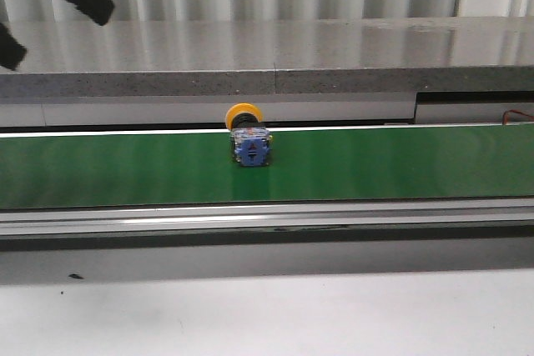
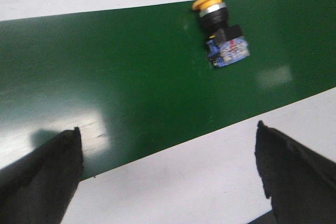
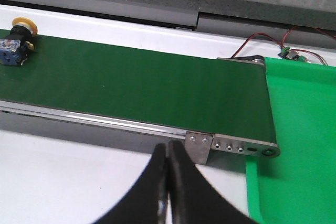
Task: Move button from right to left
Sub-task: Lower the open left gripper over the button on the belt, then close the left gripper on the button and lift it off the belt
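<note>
On the green conveyor belt [image 1: 375,164], front view, the small push button with yellow mushroom head and blue blocky body [image 1: 249,141] lies near the middle, by the far edge, touched by neither arm. From the left wrist, the left gripper [image 2: 168,174] hangs spread wide above the belt's near edge, the button ahead of it. From the right wrist, the right gripper [image 3: 168,182] is pressed together, empty, well apart from the button. Judged: the pickup step; the left arm must advance and straddle the body.

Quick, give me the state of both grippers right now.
Left gripper: open, holding nothing; the button lies on the green belt, clear of it.
Right gripper: closed, holding nothing.
</note>
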### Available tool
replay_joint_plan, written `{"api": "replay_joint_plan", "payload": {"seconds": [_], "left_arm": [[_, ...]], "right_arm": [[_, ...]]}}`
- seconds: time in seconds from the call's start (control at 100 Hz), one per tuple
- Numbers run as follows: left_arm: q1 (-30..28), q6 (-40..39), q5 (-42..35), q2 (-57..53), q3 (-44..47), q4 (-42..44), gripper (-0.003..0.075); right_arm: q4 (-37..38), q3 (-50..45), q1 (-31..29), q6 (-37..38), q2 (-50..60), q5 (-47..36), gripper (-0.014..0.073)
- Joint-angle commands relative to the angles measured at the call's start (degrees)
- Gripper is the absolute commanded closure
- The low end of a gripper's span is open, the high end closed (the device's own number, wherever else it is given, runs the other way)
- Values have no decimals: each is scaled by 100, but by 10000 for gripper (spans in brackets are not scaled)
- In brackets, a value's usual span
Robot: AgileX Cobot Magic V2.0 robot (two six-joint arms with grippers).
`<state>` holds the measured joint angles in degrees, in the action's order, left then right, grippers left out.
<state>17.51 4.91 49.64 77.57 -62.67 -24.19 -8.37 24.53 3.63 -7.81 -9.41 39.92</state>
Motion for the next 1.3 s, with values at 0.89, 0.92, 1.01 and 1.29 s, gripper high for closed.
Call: {"api": "replay_joint_plan", "payload": {"seconds": [0.89, 0.92, 1.01, 1.29], "left_arm": [[1103, -2587, 1510, 2860, -3144, 1973, 95], [1103, -2603, 1510, 2893, -3174, 1973, 95], [1074, -2616, 1498, 3042, -3214, 1998, 95], [936, -2912, 1488, 3249, -3214, 2380, 142]], "right_arm": [[30, 132, 2, -36, -60, -429, 661], [30, 132, 2, -36, -60, -429, 661], [30, 132, 2, -36, -60, -429, 661], [30, 132, 2, -36, -60, -429, 661]]}}
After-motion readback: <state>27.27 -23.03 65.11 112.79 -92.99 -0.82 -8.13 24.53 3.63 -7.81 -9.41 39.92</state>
